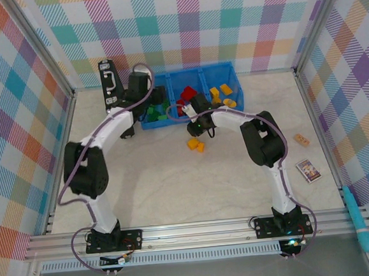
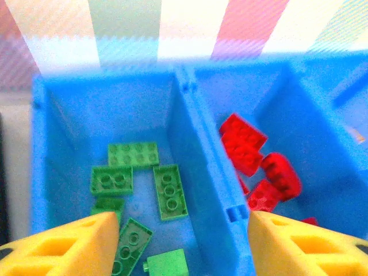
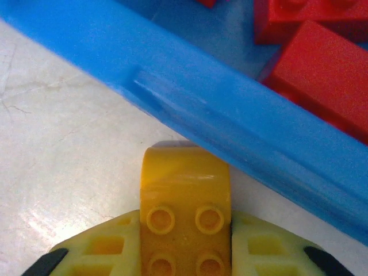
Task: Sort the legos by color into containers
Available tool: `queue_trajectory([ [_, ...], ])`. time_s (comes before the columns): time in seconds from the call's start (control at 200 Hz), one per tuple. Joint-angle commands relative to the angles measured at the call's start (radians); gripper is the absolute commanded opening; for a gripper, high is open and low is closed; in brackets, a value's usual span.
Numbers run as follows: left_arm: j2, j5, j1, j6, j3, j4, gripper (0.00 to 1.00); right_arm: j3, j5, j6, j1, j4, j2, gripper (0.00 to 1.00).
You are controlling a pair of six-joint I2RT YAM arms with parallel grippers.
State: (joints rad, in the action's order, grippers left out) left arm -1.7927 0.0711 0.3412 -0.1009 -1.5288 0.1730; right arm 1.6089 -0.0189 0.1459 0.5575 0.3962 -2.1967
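At the near wall of the blue tray [image 3: 230, 132], down at the table [image 3: 69, 144]: pinches a yellow-orange lego [image 3: 185, 190] in the right tool [image 3: 185, 241], closed on its sides. Holds the left tool [image 2: 181, 230] open, empty, above the green legos [image 2: 169, 192]; red legos [image 2: 244, 144] one compartment over. Nearby, two orange legos [image 1: 196, 145] loose; black case [image 1: 109, 83] by the tray.

Bright blue tray [image 1: 192, 70]; green bricks [image 2: 169, 192], red bricks [image 2: 244, 141], yellow-orange bricks [image 3: 185, 221]; pastel plaid walls [image 1: 226, 19]; pale cream, faintly veined bench [image 1: 175, 177].
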Motion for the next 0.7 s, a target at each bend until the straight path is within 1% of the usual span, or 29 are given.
queue_trajectory([
  [0.0,0.172,0.012,-0.014,0.085,0.032,0.07,0.63,-0.05,0.01,0.007,0.007,0.057,0.054,0.26],
  [0.04,0.21,0.022,-0.02,0.103,0.041,0.096,0.63,-0.067,0.011,0.01,0.007,0.07,0.089,0.25],
  [0.075,0.24,0.034,-0.025,0.119,0.049,0.151,0.64,-0.08,0.007,0.014,0.007,0.083,0.124,0.24],
  [0.17,0.314,0.07,-0.047,0.153,0.094,0.209,0.67,-0.108,-0.018,0.027,0.004,0.117,0.223,0.24],
  [0.31,0.395,0.098,-0.092,0.181,0.185,0.252,0.72,-0.102,-0.06,0.026,-0.031,0.144,0.335,0.24],
  [0.38,0.416,0.109,-0.112,0.206,0.23,0.265,0.74,-0.082,-0.118,0.03,-0.054,0.152,0.359,0.24],
  [0.46,0.427,0.139,-0.119,0.26,0.296,0.248,0.75,-0.059,-0.161,0.03,-0.103,0.136,0.352,0.24],
  [0.52,0.424,0.145,-0.119,0.287,0.32,0.247,0.76,-0.025,-0.161,0.016,-0.145,0.131,0.324,0.24],
  [0.58,0.42,0.128,-0.119,0.295,0.323,0.254,0.77,0.027,-0.16,0.008,-0.181,0.132,0.275,0.24],
  [0.66,0.422,0.072,-0.119,0.3,0.322,0.259,0.8,0.123,-0.161,0.007,-0.216,0.145,0.195,0.24],
  [0.68,0.424,0.06,-0.119,0.298,0.323,0.256,0.84,0.146,-0.159,0.007,-0.223,0.146,0.176,0.24],
  [0.695,0.426,0.051,-0.119,0.294,0.325,0.253,0.85,0.161,-0.156,0.009,-0.227,0.145,0.161,0.24],
])
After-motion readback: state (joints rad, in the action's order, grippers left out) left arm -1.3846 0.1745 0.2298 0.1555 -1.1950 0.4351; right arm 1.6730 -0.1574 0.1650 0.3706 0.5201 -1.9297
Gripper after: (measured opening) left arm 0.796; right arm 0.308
